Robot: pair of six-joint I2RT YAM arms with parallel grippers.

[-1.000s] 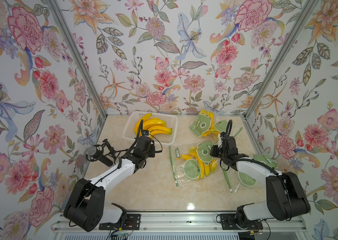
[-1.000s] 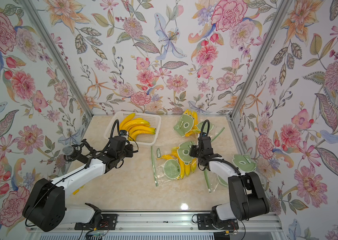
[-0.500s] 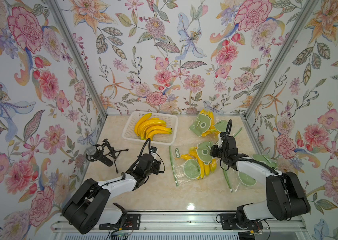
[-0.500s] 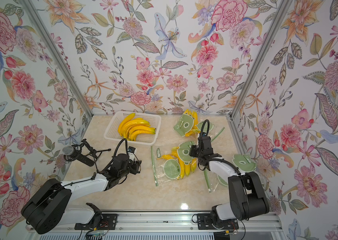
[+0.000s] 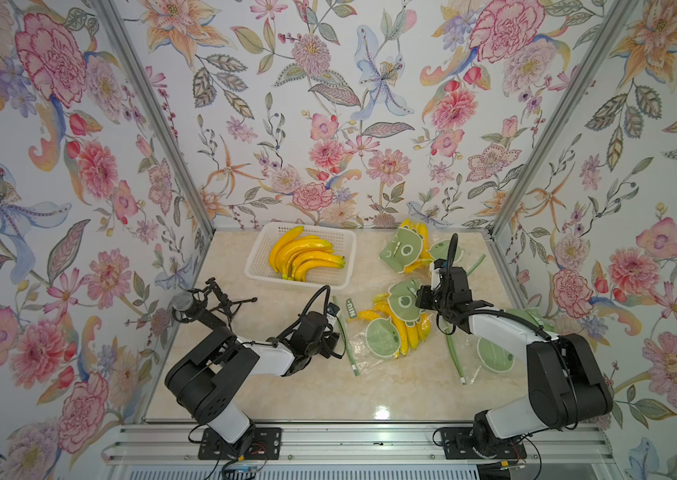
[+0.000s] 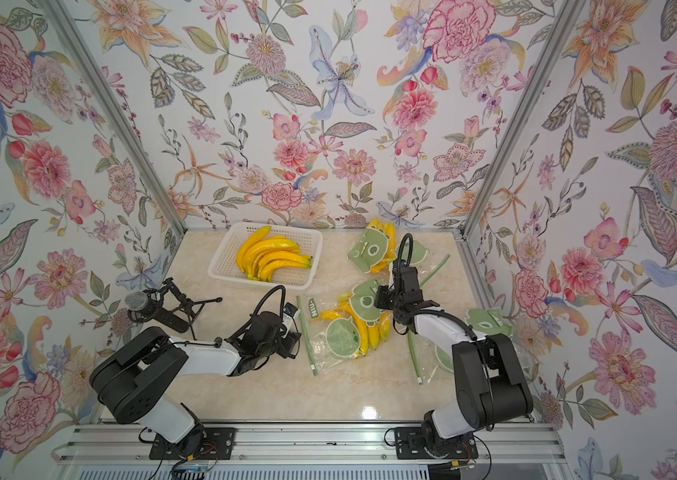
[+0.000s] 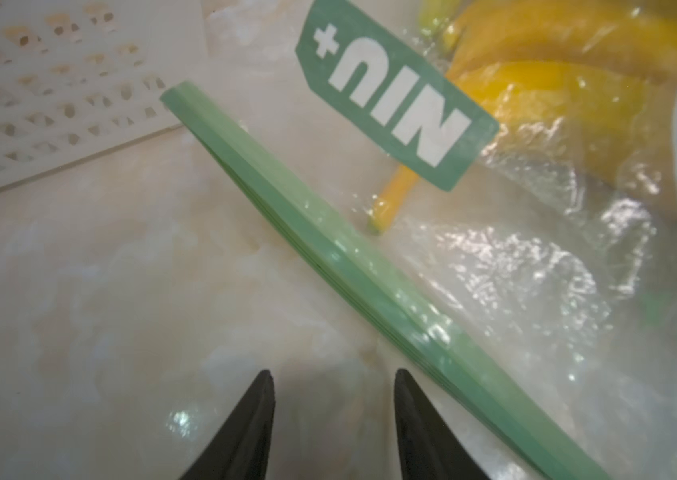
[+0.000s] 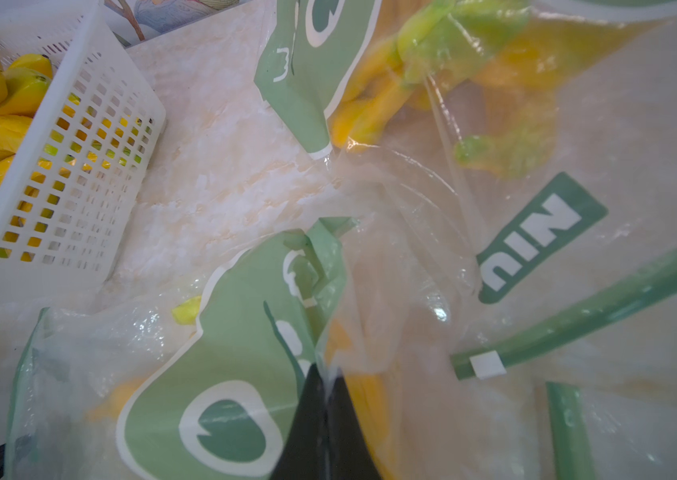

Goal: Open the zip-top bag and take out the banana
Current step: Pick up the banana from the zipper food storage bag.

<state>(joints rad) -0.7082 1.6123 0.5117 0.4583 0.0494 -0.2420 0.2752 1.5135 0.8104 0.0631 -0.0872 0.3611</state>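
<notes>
The zip-top bag (image 5: 374,353) lies mid-table, clear with green cartoon prints, in both top views (image 6: 339,345). Its green zip strip (image 5: 345,336) faces left and looks pressed together in the left wrist view (image 7: 328,241). The banana (image 5: 405,332) is a yellow bunch inside the bag (image 7: 557,91). My left gripper (image 5: 334,338) sits low at the strip, open, with only bare table between its fingers (image 7: 411,415). On the bag's far right side, my right gripper (image 5: 422,299) is shut on a fold of the bag's film (image 8: 325,374).
A white basket (image 5: 260,249) with loose bananas (image 5: 303,257) stands at the back. Another filled bag (image 5: 405,249) lies back right, and an empty bag (image 5: 495,353) lies under the right arm. A microphone on a small tripod (image 5: 204,303) stands at the left.
My left arm has left the basket, swung toward the front and then right, ending low at the bag's zip strip. The right arm and the bag have shifted slightly left.
</notes>
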